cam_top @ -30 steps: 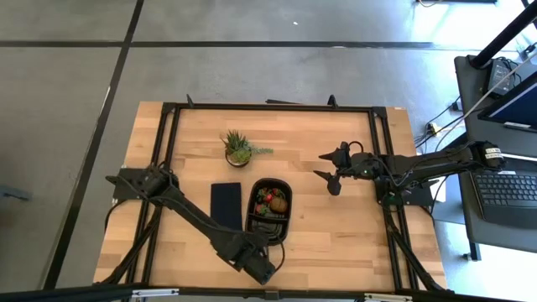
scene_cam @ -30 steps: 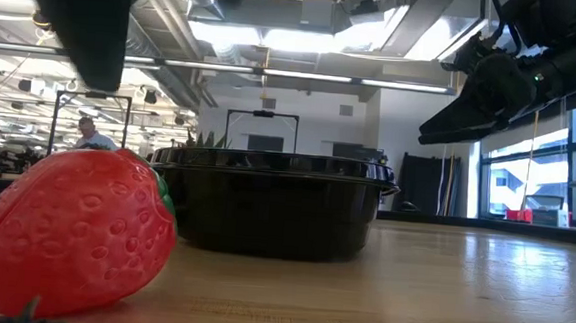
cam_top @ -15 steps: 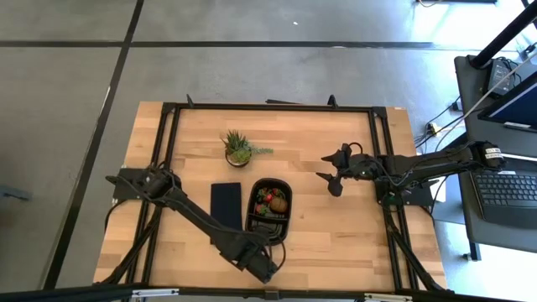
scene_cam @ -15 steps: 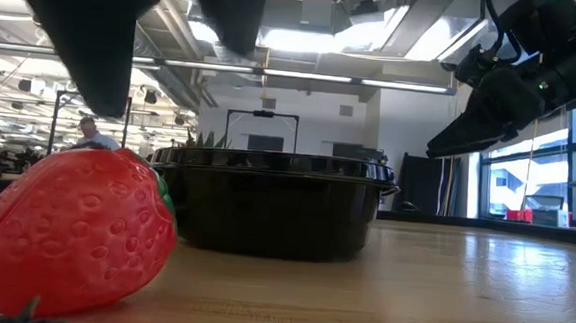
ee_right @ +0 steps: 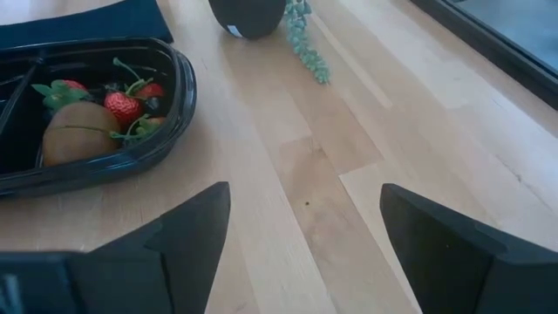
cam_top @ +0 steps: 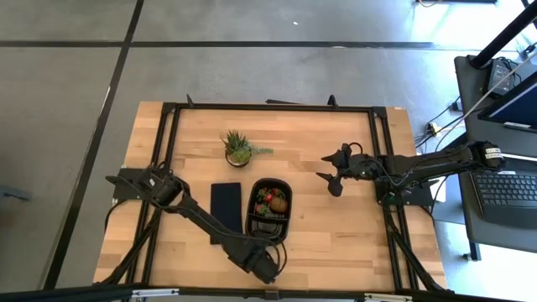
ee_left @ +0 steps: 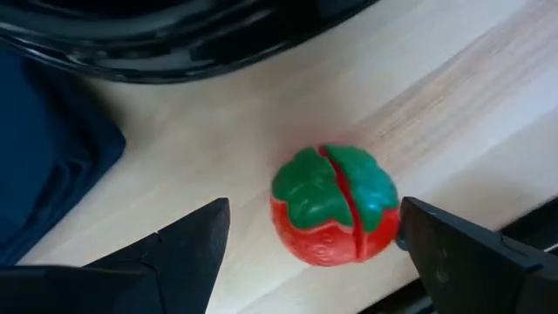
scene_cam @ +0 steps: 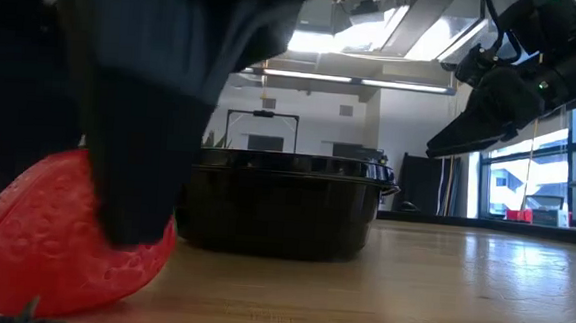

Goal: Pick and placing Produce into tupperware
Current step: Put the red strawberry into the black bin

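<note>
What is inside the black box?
The tupperware holds a brown kiwi, red strawberries and dark berries. Its near wall hides part of the inside.

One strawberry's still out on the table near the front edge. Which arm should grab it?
Left. Its open gripper already straddles the strawberry, beside the tupperware. The right gripper hangs open over bare wood, on the tupperware's far side.

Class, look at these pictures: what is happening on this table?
The left end effector is open around a strawberry lying on the table beside the black container, not yet gripping it. The container already holds a kiwi and strawberries. The right end effector waits open above the table.
</note>
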Motion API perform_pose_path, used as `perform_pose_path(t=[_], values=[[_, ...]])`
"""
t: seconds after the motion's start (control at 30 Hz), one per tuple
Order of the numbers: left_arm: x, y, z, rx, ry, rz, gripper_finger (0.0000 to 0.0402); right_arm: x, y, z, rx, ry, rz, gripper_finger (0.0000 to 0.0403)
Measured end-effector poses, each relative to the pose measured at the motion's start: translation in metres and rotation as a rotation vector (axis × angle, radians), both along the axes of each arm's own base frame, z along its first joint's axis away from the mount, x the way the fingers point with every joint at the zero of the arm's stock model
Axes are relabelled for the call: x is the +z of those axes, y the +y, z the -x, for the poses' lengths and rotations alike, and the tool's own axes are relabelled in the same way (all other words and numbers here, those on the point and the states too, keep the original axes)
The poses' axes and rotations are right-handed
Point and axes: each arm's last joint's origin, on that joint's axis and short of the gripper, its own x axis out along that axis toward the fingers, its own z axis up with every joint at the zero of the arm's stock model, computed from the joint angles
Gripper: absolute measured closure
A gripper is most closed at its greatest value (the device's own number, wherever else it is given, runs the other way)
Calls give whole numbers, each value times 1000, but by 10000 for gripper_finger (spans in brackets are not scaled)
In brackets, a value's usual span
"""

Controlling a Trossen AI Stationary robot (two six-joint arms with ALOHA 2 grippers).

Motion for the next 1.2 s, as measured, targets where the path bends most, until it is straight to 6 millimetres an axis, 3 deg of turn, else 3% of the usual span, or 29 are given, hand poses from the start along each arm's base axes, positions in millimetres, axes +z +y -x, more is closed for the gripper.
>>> perform_pose_path(t=[0.37,1.2], values=[[-18,-1,-4,-6,55,28,82,0,0,0,-1,1,0,104],[-17,-1,-5,-4,29,13,82,-1,0,0,1,8,2,104]])
